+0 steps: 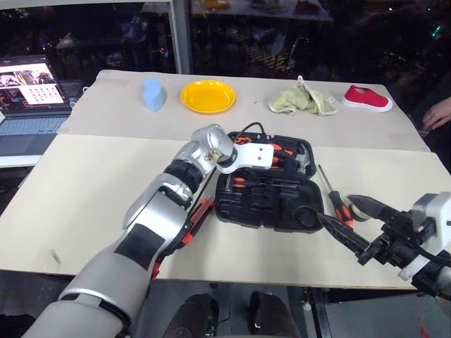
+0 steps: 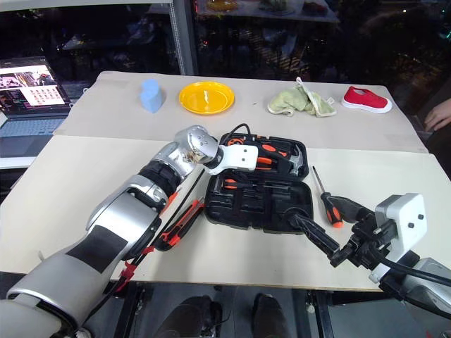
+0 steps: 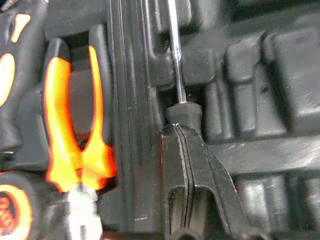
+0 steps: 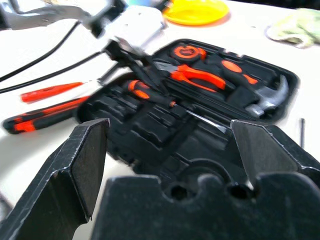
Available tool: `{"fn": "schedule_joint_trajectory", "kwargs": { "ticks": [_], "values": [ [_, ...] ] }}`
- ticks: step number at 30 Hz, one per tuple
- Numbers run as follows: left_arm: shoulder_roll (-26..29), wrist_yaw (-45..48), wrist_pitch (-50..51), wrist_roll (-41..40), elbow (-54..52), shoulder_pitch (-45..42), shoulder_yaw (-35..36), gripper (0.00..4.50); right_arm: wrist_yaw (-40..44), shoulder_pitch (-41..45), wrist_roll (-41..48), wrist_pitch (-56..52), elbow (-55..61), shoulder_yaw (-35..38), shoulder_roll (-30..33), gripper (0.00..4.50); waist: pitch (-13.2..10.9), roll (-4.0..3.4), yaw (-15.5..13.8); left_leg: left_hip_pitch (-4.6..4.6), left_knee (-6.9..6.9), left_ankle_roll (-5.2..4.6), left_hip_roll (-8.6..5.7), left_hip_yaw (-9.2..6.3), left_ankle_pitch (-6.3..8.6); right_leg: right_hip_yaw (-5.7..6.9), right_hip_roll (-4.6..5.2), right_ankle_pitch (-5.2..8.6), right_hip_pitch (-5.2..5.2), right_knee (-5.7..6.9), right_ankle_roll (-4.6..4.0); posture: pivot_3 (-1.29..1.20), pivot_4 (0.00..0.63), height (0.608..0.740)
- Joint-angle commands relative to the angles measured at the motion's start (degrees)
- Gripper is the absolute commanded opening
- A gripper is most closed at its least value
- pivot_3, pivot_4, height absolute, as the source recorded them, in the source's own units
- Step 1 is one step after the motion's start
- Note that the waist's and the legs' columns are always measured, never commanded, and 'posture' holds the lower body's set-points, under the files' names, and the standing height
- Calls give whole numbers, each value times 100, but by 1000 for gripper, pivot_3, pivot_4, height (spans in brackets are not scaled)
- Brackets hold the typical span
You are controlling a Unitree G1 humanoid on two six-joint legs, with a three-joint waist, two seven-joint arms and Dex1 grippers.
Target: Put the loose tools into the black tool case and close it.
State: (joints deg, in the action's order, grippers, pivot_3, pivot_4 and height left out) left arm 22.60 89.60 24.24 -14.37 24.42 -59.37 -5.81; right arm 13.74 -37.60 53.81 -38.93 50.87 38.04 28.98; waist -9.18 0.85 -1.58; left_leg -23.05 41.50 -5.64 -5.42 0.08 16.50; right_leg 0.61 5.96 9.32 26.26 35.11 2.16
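Black tool case [image 1: 264,186] lay open mid-table. Nearest, right gripper [image 1: 350,220] hung w/ jaws wide apart, empty, by the case's right front corner, just short of a black-and-orange screwdriver [image 1: 337,200] on the table. Left gripper [image 4: 131,56] was over the case; jaws looked together at a screwdriver [image 4: 150,95] seated in its slot, grip unclear. Judged: loading step; next, right takes that loose screwdriver.

Open black tool case [image 1: 264,201], screwdriver [image 1: 335,198] beside
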Motion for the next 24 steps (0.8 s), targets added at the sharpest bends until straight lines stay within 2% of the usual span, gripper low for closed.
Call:
{"fn": "schedule_joint_trajectory", "kwargs": {
  "ticks": [1,5,6,8,11,14,15,17,19,24],
  "values": [
    [765,290,1236,-1255,-2097,766,-178,2657,453,-1262,-209,417,112,841,-515,4500,14,-27,5,6,-12,1,0,3,0,-4,-1,0,-2,-4,0,0,150,740],
    [1116,102,1861,-1674,-2955,1088,-56,4101,957,-2105,-68,698,-205,1753,-682,4500,8,-26,-49,35,-7,2,-1,3,6,-3,1,6,-26,-25,14,0,150,740],
    [1148,35,1959,-1767,-3067,1093,-31,4439,1040,-2177,-4,726,-272,1917,-628,4500,5,-26,-39,69,-8,-11,-1,5,56,-6,2,20,-68,-34,38,0,150,740],
    [1151,-106,2085,-1893,-3178,1075,-28,4439,1124,-2166,148,710,-395,2139,-431,4500,2,-31,21,125,-14,-7,4,5,60,-11,5,47,-131,-49,77,0,150,740],
    [1133,-295,2100,-1981,-3274,1089,-65,4439,1055,-1639,466,478,-709,2372,425,4500,5,-36,136,192,-58,-4,15,5,64,-70,16,80,-214,-93,51,0,150,740],
    [1117,-471,2091,-2021,-3345,1105,-104,4439,913,-929,709,166,-1073,2225,1259,4500,7,-38,235,198,-67,3,14,15,58,-87,8,73,-209,-92,56,0,150,740],
    [1118,-526,2128,-2072,-3395,1112,-105,4439,849,-606,843,-12,-1217,2057,1571,4500,7,-38,243,203,-68,14,15,14,51,-85,3,50,-201,-85,82,0,150,740],
    [1133,-611,2187,-2161,-3484,1129,-111,4439,735,14,1029,-352,-1455,1600,2085,4500,7,-38,239,198,-80,9,16,14,41,-86,-8,42,-186,-85,61,0,150,740],
    [1161,-696,2197,-2179,-3543,1153,-141,4439,551,646,1095,-686,-1724,1001,2401,4500,6,-35,197,187,-83,26,27,13,1,-88,-25,14,-168,-85,-10,0,150,740],
    [1296,-815,2050,-2032,-3620,1214,-281,4439,32,2033,813,-1218,-2361,-422,2424,4500,5,-30,36,140,-116,36,28,4,-6,-83,-25,19,-117,-91,-33,0,150,740]
  ]
}}
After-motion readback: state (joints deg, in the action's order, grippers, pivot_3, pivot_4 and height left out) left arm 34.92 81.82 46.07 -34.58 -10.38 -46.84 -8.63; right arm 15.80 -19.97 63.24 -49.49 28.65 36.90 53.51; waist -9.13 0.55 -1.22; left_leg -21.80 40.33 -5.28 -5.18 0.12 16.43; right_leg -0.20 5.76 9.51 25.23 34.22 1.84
